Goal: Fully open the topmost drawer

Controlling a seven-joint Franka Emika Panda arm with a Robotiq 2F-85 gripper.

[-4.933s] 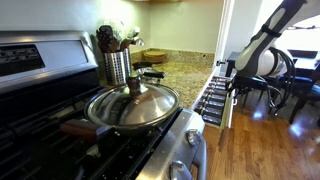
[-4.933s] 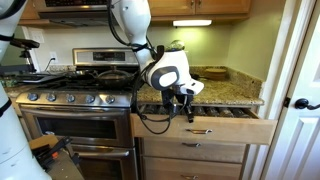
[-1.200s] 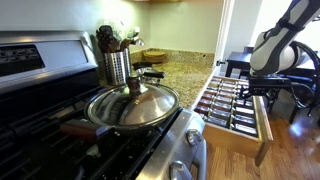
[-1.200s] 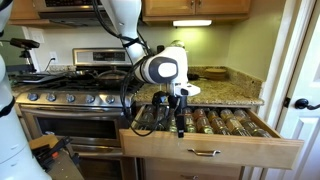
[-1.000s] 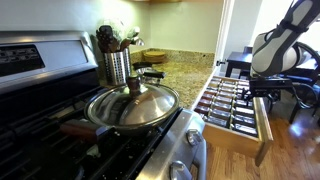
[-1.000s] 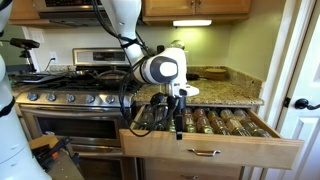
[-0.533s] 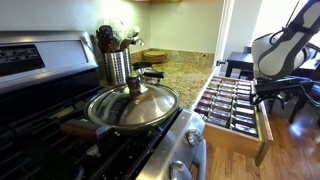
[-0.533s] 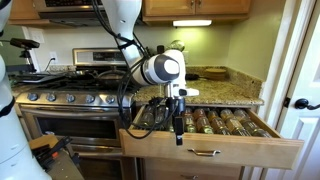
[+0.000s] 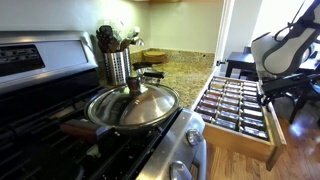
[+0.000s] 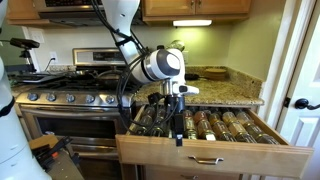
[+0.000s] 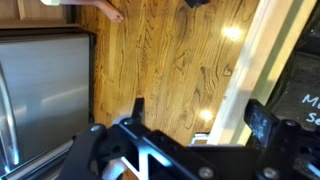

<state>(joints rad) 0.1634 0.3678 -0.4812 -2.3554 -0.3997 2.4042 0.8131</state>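
Note:
The topmost drawer (image 10: 230, 158) stands pulled far out from under the granite counter, with a light wood front, light wood sides (image 9: 236, 144) and rows of small dark jars (image 10: 215, 124) inside. My gripper (image 10: 178, 137) hangs at the drawer's front edge. It is open, and its fingers straddle the front panel left of the silver handle (image 10: 207, 160). In the wrist view the gripper (image 11: 200, 115) has the panel's pale top edge (image 11: 245, 70) running between its dark fingers (image 11: 262, 121). In an exterior view the gripper (image 9: 268, 96) sits at the drawer's outer end.
A stove (image 10: 75, 100) stands beside the drawer, with a lidded pan (image 9: 133, 105) on it and a steel utensil holder (image 9: 115, 65) on the counter. Its steel front (image 11: 40, 95) shows over the wood floor (image 11: 170, 50). A white door (image 10: 300, 90) stands at the far side.
The drawer has slid further out toward the room. The gripper has moved outward with its front panel and has opened fully.

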